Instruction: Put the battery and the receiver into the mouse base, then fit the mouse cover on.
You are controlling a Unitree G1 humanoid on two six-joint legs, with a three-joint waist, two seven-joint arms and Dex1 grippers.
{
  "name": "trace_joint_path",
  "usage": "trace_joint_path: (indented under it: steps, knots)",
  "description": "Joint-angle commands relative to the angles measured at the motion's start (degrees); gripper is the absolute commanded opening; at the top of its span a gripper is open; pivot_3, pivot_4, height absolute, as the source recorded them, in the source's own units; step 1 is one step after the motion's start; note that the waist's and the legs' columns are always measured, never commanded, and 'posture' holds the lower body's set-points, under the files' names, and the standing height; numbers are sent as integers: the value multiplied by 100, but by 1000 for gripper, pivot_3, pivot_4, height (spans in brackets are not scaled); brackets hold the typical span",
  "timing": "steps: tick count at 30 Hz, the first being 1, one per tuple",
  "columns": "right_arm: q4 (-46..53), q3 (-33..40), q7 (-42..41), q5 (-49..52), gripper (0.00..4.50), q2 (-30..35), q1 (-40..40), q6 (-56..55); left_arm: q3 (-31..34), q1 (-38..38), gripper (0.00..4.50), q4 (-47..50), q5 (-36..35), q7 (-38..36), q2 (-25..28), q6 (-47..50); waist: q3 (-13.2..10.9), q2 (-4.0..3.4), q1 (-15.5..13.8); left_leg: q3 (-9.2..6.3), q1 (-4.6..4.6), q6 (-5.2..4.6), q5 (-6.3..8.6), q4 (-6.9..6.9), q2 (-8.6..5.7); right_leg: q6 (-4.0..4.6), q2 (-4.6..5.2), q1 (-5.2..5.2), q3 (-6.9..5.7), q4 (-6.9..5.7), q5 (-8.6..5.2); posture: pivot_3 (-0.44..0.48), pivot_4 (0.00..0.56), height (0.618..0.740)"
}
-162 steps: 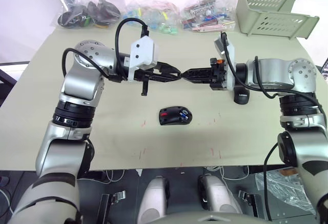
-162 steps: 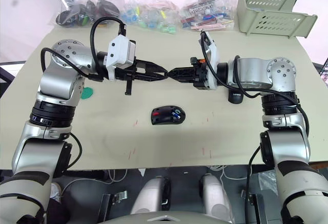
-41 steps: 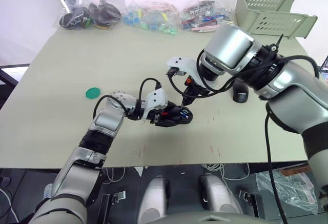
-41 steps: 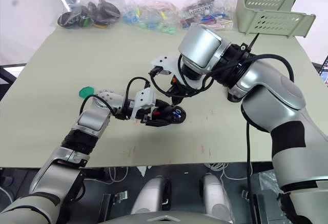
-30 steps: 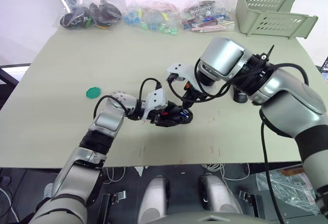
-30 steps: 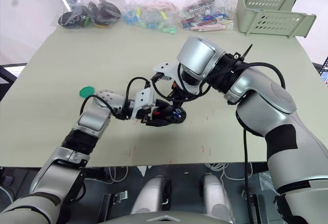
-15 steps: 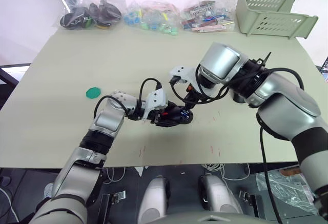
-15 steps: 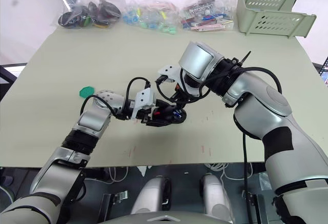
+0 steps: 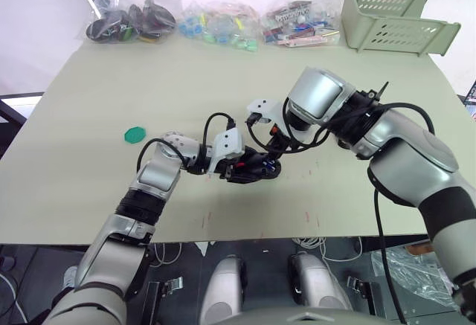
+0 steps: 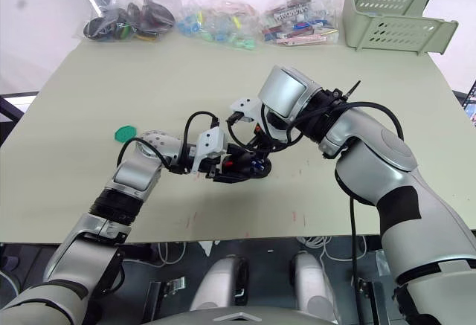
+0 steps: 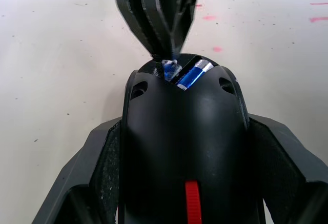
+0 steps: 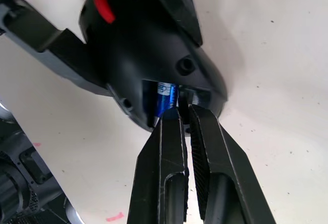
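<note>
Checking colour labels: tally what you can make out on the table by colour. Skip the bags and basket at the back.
Black: 1, mouse base
Blue: 1, battery
Silver: 1, receiver, pinched at the right end effector tips
Green: 1, disc
Total: 4

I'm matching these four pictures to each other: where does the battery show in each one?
Left eye view: battery, a blue speck inside the mouse base.
Right eye view: battery, same spot, under the right claw.
Left wrist view: battery in the opening past the base's black back.
Right wrist view: battery just beyond the fingertips.
Shared landmark: the mouse base.
</note>
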State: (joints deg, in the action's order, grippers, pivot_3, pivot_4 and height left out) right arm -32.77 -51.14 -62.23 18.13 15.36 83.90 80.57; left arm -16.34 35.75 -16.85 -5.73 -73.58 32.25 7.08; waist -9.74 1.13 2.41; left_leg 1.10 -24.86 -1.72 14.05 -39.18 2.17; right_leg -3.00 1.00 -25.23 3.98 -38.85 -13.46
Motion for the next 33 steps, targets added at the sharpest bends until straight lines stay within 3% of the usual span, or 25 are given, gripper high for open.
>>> trace_joint_path:
  steps: [1,33]
  knots:
    - [-39,160,-43,-95,0,-19,14,-100,54,15,2932,266,-40,-15,27,-14,0,0,0,0,0,0,0,0,0,0,0,0,0,0,0,0,150,740]
    - [34,149,-175,-231,0,60,4,1,20,124,2932,151,82,102,-155,13,0,0,-10,0,0,0,0,-1,-1,0,1,1,0,1,0,0,150,740]
